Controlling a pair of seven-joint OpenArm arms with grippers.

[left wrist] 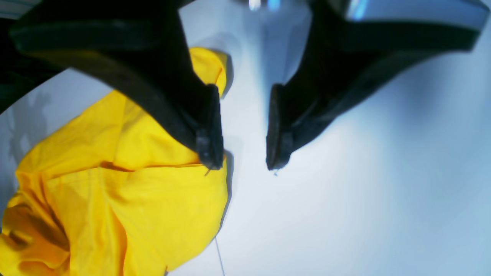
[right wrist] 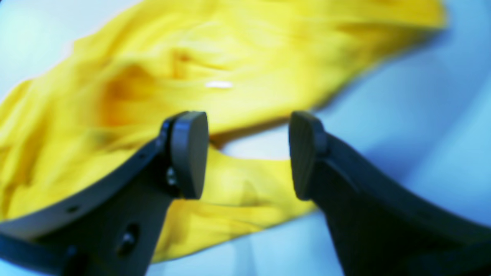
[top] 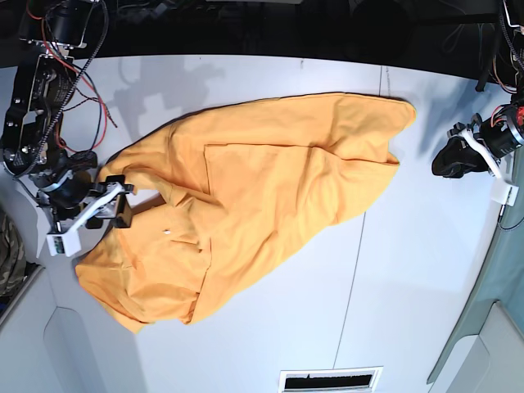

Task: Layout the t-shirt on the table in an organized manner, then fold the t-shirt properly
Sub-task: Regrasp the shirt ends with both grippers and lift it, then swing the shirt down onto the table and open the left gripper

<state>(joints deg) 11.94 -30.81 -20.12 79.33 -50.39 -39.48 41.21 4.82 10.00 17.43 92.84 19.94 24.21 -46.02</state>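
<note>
And here lies the large orange-yellow cotton t-shirt [top: 270, 188], rumpled on the wide flat white table [top: 442, 270], beyond the white-framed dark slot [top: 330, 379] in the base view, its long axis slanting from left of that slot up to its far right! Which end is the collar, I can't tell

Over to the left wrist view: bare tabletop shows between the fingertips, a gap the base view doesn't make plain; only the base view gives us the slot

Now the arms: the black-and-white left gripper [left wrist: 245, 165] reaches in from the base view's right edge, beyond and right of the slot, jaws apart, grasping nothing! The black-and-white right gripper [right wrist: 247, 157] angles down over the shirt, beyond and left of the slot, also released, jaws spread wide
</note>
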